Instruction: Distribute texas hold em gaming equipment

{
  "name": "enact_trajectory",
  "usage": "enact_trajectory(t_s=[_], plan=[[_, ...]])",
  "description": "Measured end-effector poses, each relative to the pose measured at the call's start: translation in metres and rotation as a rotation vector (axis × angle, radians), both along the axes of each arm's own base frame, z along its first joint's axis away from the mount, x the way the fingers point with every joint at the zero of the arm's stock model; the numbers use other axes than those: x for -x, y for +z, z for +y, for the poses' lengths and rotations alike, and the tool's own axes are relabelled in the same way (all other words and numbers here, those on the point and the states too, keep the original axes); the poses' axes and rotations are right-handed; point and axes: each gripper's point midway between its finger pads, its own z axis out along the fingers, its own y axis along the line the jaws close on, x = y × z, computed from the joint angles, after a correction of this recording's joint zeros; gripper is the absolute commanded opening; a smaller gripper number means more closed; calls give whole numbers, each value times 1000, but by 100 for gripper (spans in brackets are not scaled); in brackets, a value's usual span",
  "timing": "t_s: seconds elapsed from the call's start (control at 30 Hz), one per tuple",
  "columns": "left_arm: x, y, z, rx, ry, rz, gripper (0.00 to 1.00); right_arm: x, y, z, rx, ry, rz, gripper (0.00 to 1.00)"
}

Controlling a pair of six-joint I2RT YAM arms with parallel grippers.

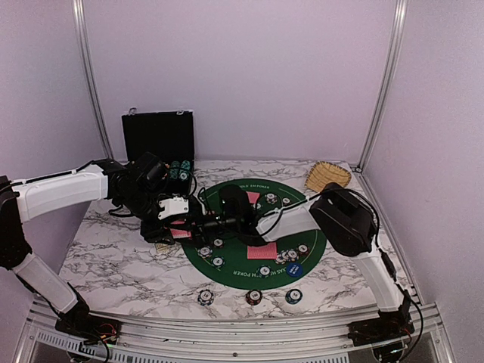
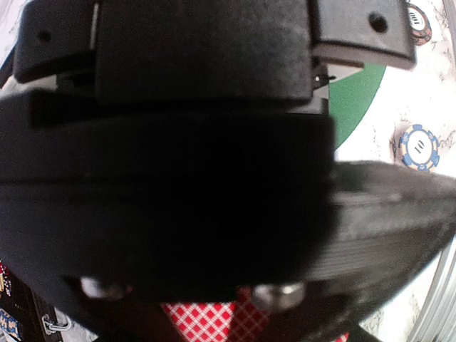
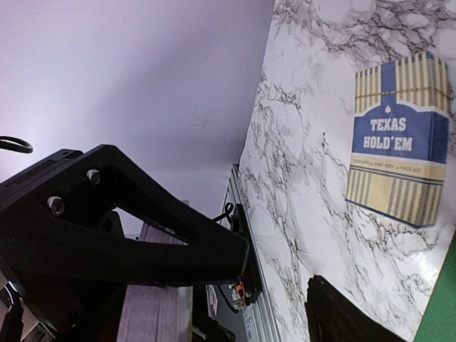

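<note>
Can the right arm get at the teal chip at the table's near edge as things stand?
Probably yes. The right pincer stands open and looks empty, and the teal chip lies uncovered on the marble tabletop on that arm's side, with nothing between.

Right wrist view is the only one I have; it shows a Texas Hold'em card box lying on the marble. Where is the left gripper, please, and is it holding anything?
Observer: The left gripper is at the left edge of the green mat, partly open, with a red-backed card in it.
Operator: And where does my right gripper stand?
Observer: The right gripper points at the left one, close beside it, over the same edge of the mat.
Operator: Are any chips off the mat?
Observer: Yes, three chips lie in a row on the marble in front of the mat.
</note>
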Motion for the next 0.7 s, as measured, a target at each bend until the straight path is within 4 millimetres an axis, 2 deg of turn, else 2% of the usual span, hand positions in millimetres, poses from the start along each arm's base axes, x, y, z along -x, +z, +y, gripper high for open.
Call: enact_trajectory(t_s=[0.3,0.43,0.6,0.7], plan=[[3,-2,3,-16,2,12,31,-4,-9,-2,22,-7,-8,70],[3,-3,4,-21,2,16,31,-5,-6,-7,32,-11,-23,67],[3,-3,4,-20,2,15,31,-7,-2,-17,41,-19,-39,57],[4,-3,4,-22,2,16,31,-7,0,-21,43,-20,-46,55]])
